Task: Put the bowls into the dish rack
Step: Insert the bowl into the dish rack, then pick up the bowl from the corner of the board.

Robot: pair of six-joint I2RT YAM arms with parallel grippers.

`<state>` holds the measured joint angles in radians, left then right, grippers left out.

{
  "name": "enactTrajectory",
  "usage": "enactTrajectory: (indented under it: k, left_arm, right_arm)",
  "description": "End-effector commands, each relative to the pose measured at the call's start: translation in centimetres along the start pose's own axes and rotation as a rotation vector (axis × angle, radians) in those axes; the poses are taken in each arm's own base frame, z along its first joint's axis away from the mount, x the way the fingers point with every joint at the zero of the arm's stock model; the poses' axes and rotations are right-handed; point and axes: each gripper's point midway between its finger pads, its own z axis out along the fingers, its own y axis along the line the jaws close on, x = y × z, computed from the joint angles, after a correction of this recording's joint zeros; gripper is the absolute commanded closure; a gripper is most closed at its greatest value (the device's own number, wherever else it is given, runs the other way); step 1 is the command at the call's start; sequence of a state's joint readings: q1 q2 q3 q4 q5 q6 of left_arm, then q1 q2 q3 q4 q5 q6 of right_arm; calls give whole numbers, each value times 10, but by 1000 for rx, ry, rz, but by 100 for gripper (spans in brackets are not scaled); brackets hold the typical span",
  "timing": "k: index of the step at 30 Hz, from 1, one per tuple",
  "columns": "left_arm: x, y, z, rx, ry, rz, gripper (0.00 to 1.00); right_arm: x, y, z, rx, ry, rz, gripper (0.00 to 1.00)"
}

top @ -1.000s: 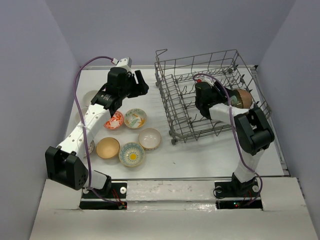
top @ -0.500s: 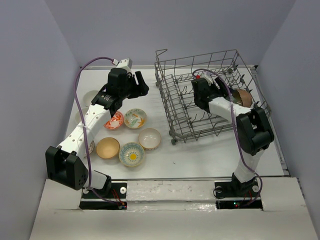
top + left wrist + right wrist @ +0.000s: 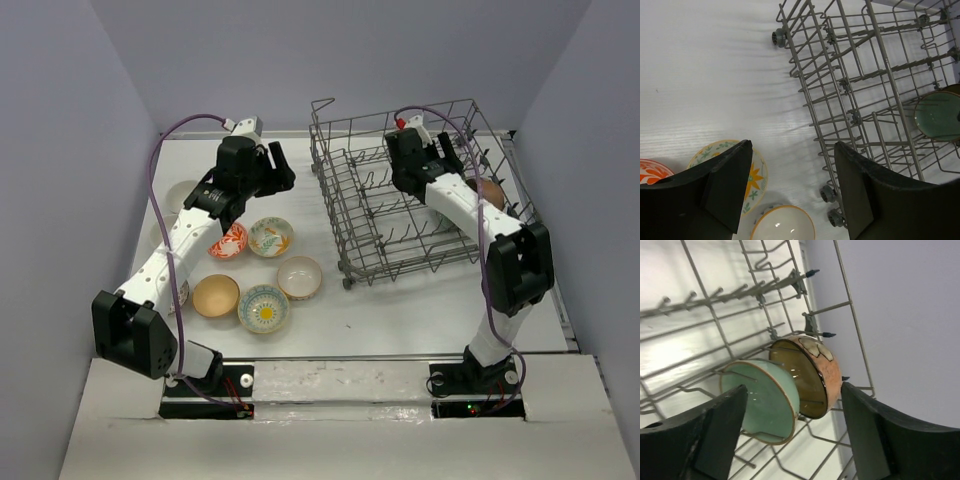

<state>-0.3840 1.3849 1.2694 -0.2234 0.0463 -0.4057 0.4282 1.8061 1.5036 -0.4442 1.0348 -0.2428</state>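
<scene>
Left claw (image 3: 795, 186), open and empty, hangs nearest the loose bowls (image 3: 265, 308) on the worktop (image 3: 400, 310), cream floral bowl (image 3: 759, 175) just beneath; right claw (image 3: 795, 432), open, empty, over two racked bowls (image 3: 762, 400) in dish rack (image 3: 330, 190).

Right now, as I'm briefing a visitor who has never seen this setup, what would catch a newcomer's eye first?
The big wire dish rack on the right of the table, with a teal bowl and a brown bowl standing on edge side by side at its right end. Next, the cluster of loose bowls lying left of the rack.
</scene>
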Motion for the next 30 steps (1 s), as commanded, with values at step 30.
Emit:
enactTrajectory:
  k: [30]
  left_arm:
    - [3, 183, -68, -570, -173, -378, 20]
  right_arm:
    - [-58, 4, -144, -840, -292, 838, 0]
